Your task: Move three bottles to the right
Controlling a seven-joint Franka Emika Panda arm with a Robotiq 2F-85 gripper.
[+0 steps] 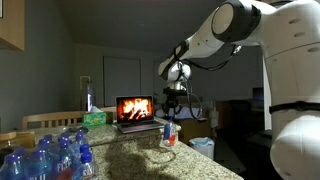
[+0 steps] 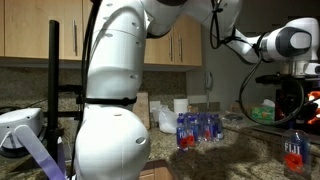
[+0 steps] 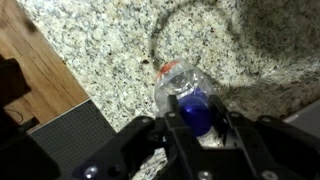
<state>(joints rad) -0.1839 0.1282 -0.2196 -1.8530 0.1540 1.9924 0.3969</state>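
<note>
Gripper (image 3: 197,120) reaches down from above with its two fingers closed partway around the top of one bottle (image 3: 178,85), so it has a hold on this bottle. In both exterior views the bottle stands upright and alone on the right part of the granite bench (image 1: 140,150), a little nearer and more to the right than a laptop (image 1: 135,108) with a bright screen; whether its base touches the surface, I cannot tell. Well apart to the left, the cluster of same bottles (image 1: 50,155) stands close together at the near left part of the bench.
</note>
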